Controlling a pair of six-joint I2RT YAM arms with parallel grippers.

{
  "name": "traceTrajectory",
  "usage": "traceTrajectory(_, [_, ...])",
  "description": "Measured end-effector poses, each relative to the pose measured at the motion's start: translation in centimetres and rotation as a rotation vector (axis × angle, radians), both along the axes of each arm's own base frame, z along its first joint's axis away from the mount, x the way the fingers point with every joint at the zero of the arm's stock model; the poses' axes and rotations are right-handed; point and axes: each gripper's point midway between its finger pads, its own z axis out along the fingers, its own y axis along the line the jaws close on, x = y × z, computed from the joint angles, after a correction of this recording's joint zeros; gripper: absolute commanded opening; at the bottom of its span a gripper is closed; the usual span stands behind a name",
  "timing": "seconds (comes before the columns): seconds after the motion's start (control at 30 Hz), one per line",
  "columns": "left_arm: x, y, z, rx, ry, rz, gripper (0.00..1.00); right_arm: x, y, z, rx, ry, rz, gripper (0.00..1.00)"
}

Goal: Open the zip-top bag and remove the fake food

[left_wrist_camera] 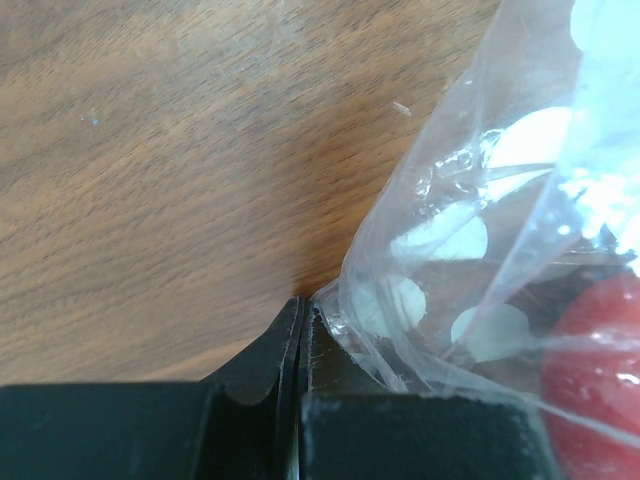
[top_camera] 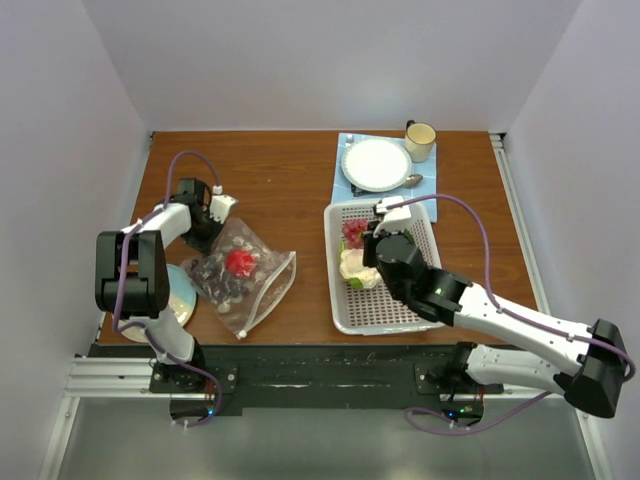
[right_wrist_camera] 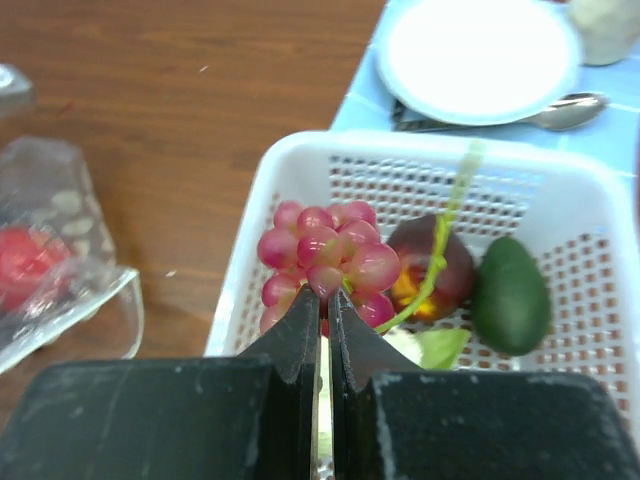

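Note:
The zip-top bag [top_camera: 243, 278], clear with pale dots, lies on the table at the left with a red fruit [top_camera: 238, 262] and dark pieces inside. My left gripper [top_camera: 213, 230] is at the bag's far corner, and in the left wrist view the gripper [left_wrist_camera: 303, 305] is shut with the bag [left_wrist_camera: 440, 240] pinched at its tips; the red fruit [left_wrist_camera: 600, 370] shows through the plastic. My right gripper [top_camera: 366, 245] hovers over the white basket [top_camera: 335, 300]. In the right wrist view it [right_wrist_camera: 324, 298] is shut on a pink grape bunch [right_wrist_camera: 325, 260].
In the basket [right_wrist_camera: 240, 290] lie a dark purple-brown piece [right_wrist_camera: 430, 270], a green piece [right_wrist_camera: 510, 295] and a cream piece [top_camera: 352, 265]. A white plate [top_camera: 377, 163], cup [top_camera: 420, 140] and spoon [top_camera: 413, 180] sit on a blue mat behind it. A pale dish [top_camera: 180, 292] sits at the left edge.

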Motion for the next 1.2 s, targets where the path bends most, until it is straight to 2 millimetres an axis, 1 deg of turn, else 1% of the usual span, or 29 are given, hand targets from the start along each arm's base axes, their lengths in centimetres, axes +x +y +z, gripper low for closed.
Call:
traceTrajectory(0.07, [0.0, 0.0, 0.1, -0.001, -0.002, 0.0, 0.0, 0.3, -1.0, 0.3, -0.008, -0.012, -0.041, 0.01])
traceTrajectory(0.1, [0.0, -0.1, 0.1, -0.003, -0.003, -0.001, 0.0, 0.4, -1.5, 0.2, -0.017, -0.013, -0.061, 0.09])
traceTrajectory(0.13, [0.0, -0.1, 0.1, -0.005, -0.004, -0.002, 0.0, 0.6, -2.0, 0.0, -0.035, -0.01, -0.084, 0.2])
traceTrajectory(0.17, [-0.1, -0.1, 0.2, -0.007, -0.004, -0.002, 0.0, 0.8, -2.4, -0.4, -0.056, -0.003, -0.103, 0.42])
traceTrajectory(0.23, [-0.1, -0.3, 0.3, -0.015, -0.006, -0.005, 0.0, 1.1, -3.1, -1.5, -0.102, 0.017, -0.143, 0.63])
traceTrajectory(0.27, [-0.1, -0.4, 0.4, -0.021, -0.009, -0.006, 0.0, 1.3, -3.3, -2.1, -0.135, 0.033, -0.155, 0.78])
traceTrajectory(0.3, [-0.1, -0.5, 0.5, -0.026, -0.011, -0.007, 0.0, 1.5, -3.3, -2.8, -0.166, 0.049, -0.161, 0.84])
traceTrajectory(0.33, [-0.1, -0.6, 0.6, -0.031, -0.013, -0.007, 0.0, 1.7, -3.2, -3.4, -0.192, 0.063, -0.167, 0.87])
traceTrajectory(0.37, [-0.2, -0.7, 0.8, -0.034, -0.016, -0.009, 0.0, 1.7, -3.1, -4.0, -0.221, 0.078, -0.166, 0.95])
traceTrajectory(0.43, [-0.3, -0.8, 1.0, -0.039, -0.016, -0.007, 0.0, 1.8, -3.0, -4.7, -0.254, 0.098, -0.164, 0.99])
traceTrajectory(0.5, [-0.4, -1.0, 1.2, -0.042, -0.016, -0.01, 0.0, 1.6, -2.8, -4.9, -0.264, 0.106, -0.148, 0.99])
traceTrajectory(0.53, [-0.5, -1.0, 1.3, -0.044, -0.016, -0.012, 0.0, 1.5, -2.5, -4.6, -0.249, 0.102, -0.131, 0.97])
traceTrajectory(0.57, [-0.5, -1.1, 1.4, -0.045, -0.017, -0.014, 0.0, 1.3, -2.1, -4.1, -0.227, 0.093, -0.114, 0.86])
traceTrajectory(0.63, [-0.6, -1.1, 1.5, -0.045, -0.017, -0.015, 0.0, 0.7, -1.0, -2.6, -0.16, 0.063, -0.062, 0.71])
traceTrajectory(0.67, [-0.6, -1.2, 1.5, -0.045, -0.017, -0.015, 0.0, 0.2, 0.0, -1.7, -0.124, 0.04, -0.025, 0.52])
traceTrajectory(0.7, [-0.6, -1.1, 1.5, -0.044, -0.016, -0.016, 0.0, -0.6, 1.3, -0.9, -0.092, 0.019, 0.02, 0.41])
traceTrajectory(0.73, [-0.6, -1.1, 1.5, -0.044, -0.016, -0.016, 0.0, -1.5, 2.9, -0.3, -0.07, 0.001, 0.078, 0.24])
traceTrajectory(0.77, [-0.6, -1.1, 1.5, -0.044, -0.016, -0.016, 0.0, -2.5, 4.8, -0.3, -0.053, -0.006, 0.136, 0.19])
traceTrajectory(0.8, [-0.6, -1.1, 1.5, -0.044, -0.015, -0.016, 0.0, -3.5, 6.5, -0.4, -0.048, -0.011, 0.189, 0.17])
traceTrajectory(0.87, [-0.6, -1.1, 1.4, -0.044, -0.015, -0.015, 0.0, -5.1, 9.4, -1.8, -0.078, -0.01, 0.271, 0.15])
traceTrajectory(0.9, [-0.7, -1.1, 1.4, -0.044, -0.013, -0.015, 0.0, -6.0, 10.9, -3.1, -0.106, -0.005, 0.316, 0.13])
traceTrajectory(0.93, [-0.7, -1.1, 1.4, -0.044, -0.013, -0.015, 0.0, -6.8, 12.2, -4.5, -0.142, 0.0, 0.354, 0.06])
traceTrajectory(1.0, [-0.7, -1.2, 1.4, -0.045, -0.011, -0.015, 0.0, -8.0, 14.0, -7.4, -0.214, 0.015, 0.411, 0.01])
traceTrajectory(1.07, [-0.8, -1.2, 1.4, -0.045, -0.009, -0.016, 0.0, -8.7, 14.9, -9.6, -0.262, 0.034, 0.445, 0.0])
traceTrajectory(1.13, [-0.8, -1.3, 1.4, -0.045, -0.008, -0.018, 0.0, -8.6, 15.5, -11.5, -0.298, 0.048, 0.456, 0.0])
traceTrajectory(1.2, [-0.8, -1.3, 1.4, -0.045, -0.007, -0.02, 0.0, -8.4, 16.6, -12.6, -0.31, 0.057, 0.47, 0.05])
